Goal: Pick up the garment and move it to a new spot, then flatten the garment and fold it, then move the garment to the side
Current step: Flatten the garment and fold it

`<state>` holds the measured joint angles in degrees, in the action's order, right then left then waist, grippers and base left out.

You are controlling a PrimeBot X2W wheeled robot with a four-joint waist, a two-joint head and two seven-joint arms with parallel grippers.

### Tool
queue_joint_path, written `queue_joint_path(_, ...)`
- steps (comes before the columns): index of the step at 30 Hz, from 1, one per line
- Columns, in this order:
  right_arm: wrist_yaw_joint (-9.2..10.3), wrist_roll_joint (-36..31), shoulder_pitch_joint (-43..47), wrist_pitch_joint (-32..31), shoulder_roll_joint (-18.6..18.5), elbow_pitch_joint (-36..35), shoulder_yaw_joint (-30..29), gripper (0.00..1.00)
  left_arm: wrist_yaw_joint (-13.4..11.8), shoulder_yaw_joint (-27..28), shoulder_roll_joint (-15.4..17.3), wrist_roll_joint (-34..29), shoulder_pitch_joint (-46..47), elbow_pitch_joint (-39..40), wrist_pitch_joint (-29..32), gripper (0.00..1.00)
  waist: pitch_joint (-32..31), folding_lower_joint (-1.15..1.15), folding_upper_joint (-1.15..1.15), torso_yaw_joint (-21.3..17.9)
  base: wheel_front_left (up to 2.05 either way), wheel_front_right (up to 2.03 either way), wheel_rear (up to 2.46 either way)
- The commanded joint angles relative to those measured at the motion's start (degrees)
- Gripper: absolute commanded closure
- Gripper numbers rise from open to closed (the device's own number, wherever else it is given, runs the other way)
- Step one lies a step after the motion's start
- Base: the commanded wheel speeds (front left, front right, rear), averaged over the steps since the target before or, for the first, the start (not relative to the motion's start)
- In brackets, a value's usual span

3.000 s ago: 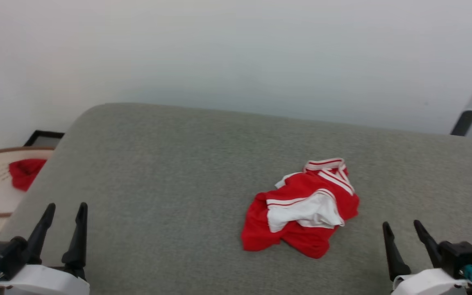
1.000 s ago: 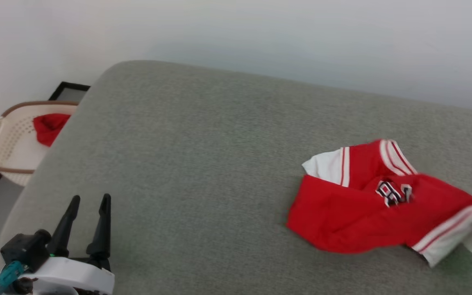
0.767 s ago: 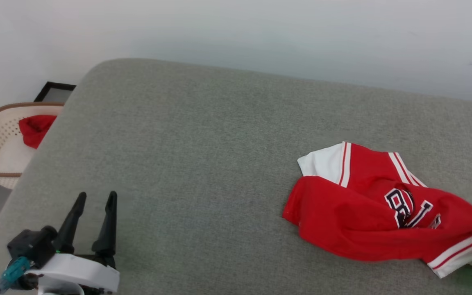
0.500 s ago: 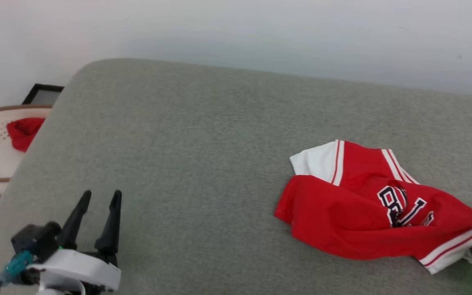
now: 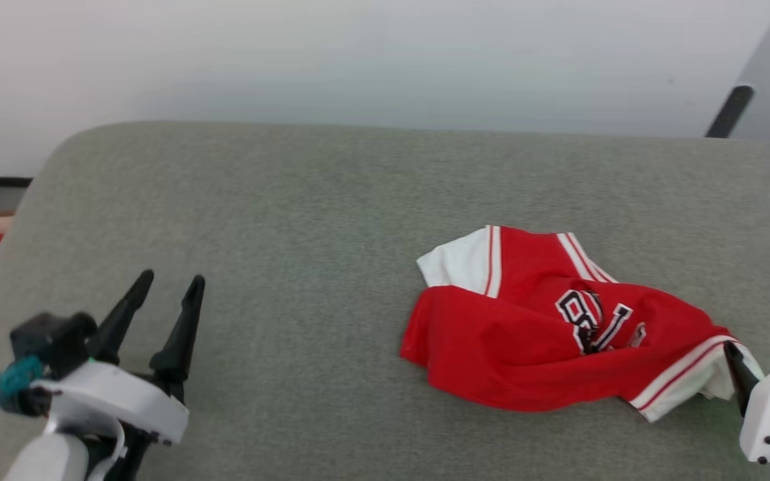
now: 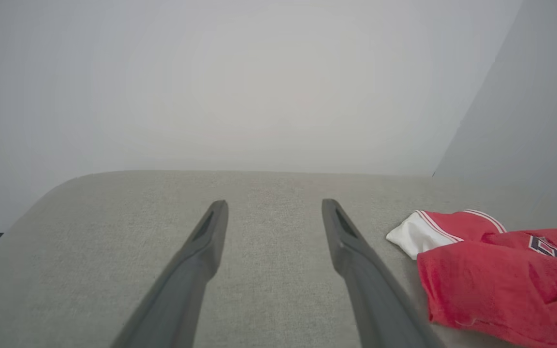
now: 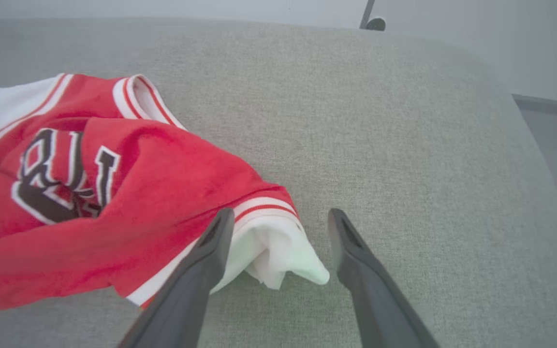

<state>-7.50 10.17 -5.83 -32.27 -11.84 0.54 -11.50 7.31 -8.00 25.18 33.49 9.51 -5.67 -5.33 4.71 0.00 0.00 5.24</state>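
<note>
While the right end effector [image 7: 279, 215] stands spread astride its white sleeve [image 7: 271, 246] without pinching, the red jersey T-shirt [image 5: 525, 341] lies crumpled on the right half of the grey cushion [image 5: 291, 200], seemingly set down for flattening, while the left end effector [image 5: 172, 279] hovers spread, well apart.

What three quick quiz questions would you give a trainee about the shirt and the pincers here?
1. True or false: the right pincer is shut on the shirt.
2. The shirt's lettering is: A green, B black and white, C yellow.
3. Which pincer is nearer the shirt?
Key: 1 false; it is open, with the white sleeve between its fingers. 2 B. 3 the right; the left pincer is over bare cushion.
</note>
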Motion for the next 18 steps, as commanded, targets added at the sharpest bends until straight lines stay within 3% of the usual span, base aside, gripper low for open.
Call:
queue_joint_path(1,0.02,0.19,1.00,1.19,0.62,-1.65,0.52,0.00,0.18,-0.47,0.84,0.76,1.22,1.00,1.67,0.00,-0.73,0.00,0.00,-2.60,0.00,0.00,0.00)
queue_joint_path(6,0.02,-0.36,2.40,5.76,2.56,-4.98,1.31,0.00,0.21,-1.76,2.98,2.63,3.81,2.95,6.15,0.00,-0.87,0.00,0.00,-5.53,0.00,0.00,0.00)
queue_joint_path(18,0.02,-3.83,3.33,26.09,7.44,-7.35,3.64,0.00,0.19,-5.13,6.77,8.17,11.23,5.98,17.09,0.00,0.94,0.00,0.00,-15.00,0.00,0.00,0.00)
